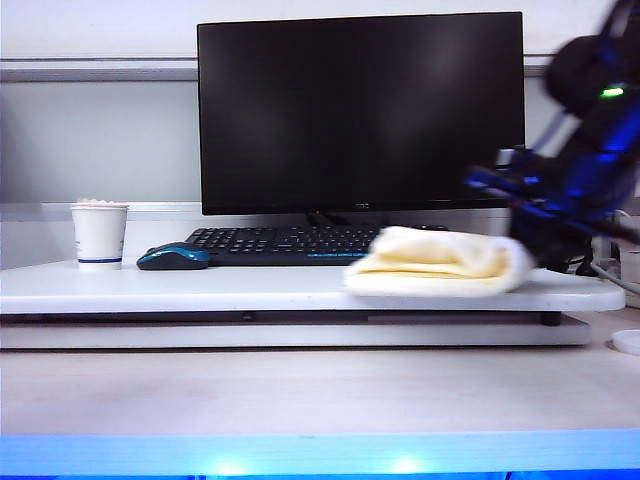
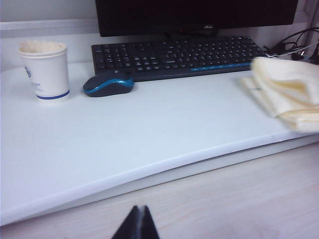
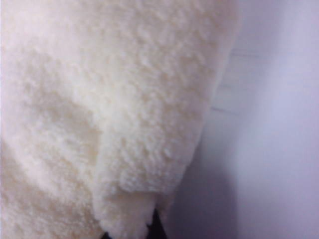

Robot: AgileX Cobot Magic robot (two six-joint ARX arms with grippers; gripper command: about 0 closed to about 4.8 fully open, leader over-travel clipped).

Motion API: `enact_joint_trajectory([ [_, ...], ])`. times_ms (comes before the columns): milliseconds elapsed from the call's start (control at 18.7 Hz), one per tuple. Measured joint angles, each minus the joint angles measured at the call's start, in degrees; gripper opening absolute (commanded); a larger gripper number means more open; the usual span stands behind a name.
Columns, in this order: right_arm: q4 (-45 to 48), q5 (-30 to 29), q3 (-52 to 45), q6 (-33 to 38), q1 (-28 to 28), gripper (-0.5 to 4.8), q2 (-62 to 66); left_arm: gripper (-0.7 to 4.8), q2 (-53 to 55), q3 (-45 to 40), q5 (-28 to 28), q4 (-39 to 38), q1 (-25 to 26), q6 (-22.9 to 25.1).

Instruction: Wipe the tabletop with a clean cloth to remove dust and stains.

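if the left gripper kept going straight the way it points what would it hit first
Likely the front edge of the tabletop. The left gripper, shut and empty, hangs over the lower beige desk, aimed towards the mouse and keyboard beyond; its height relative to the board is unclear.

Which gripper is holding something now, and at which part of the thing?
The right gripper, shut, holds the cloth at its right end, over the tabletop. The left gripper is shut on nothing.

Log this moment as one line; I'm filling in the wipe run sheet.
phase: wiping | right gripper: shut on cloth, right end of tabletop | left gripper: shut, empty, over lower desk | cup, mouse, keyboard: untouched
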Motion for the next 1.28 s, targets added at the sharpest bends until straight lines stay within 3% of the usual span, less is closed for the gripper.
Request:
enact_joint_trajectory([
  [160, -1.3, 1.2, 0.4, -2.2, 0.3, -0.09, -0.6, -0.05, 0.0, 0.0, 0.0, 0.0, 0.0, 0.0],
  [427, 2.1, 4.3, 5.7, -1.2, 13.2, -0.09, 5.4, -0.05, 0.0, 0.0, 0.0, 0.0, 0.0, 0.0],
  [694, 5.7, 4.0, 18.6, 3.3, 22.9, -0.09, 17.7, -0.05, 0.0, 0.0, 0.0, 0.0, 0.0, 0.0],
  [1014, 4.5, 3.3, 27.1, 6.9, 27.1, 0.07, 23.8, -0.05, 0.0, 0.0, 0.0, 0.0, 0.0, 0.0],
  [1068, 4.5, 3.1, 27.1, 7.2, 26.9, 0.96, 23.8, -0.05, 0.0, 0.0, 0.0, 0.0, 0.0, 0.0],
  [1121, 4.3, 2.8, 27.1, 7.3, 26.6, 2.21, 23.7, -0.04, 0.0, 0.0, 0.0, 0.0, 0.0, 0.0],
  [1175, 3.9, 2.7, 27.1, 7.3, 26.4, 3.8, 23.6, -0.04, 0.0, 0.0, 0.0, 0.0, 0.0, 0.0],
  [1281, 1.9, 2.8, 27.1, 7.3, 25.9, 4.09, 22.4, -0.04, 0.0, 0.0, 0.0, 0.0, 0.0, 0.0],
])
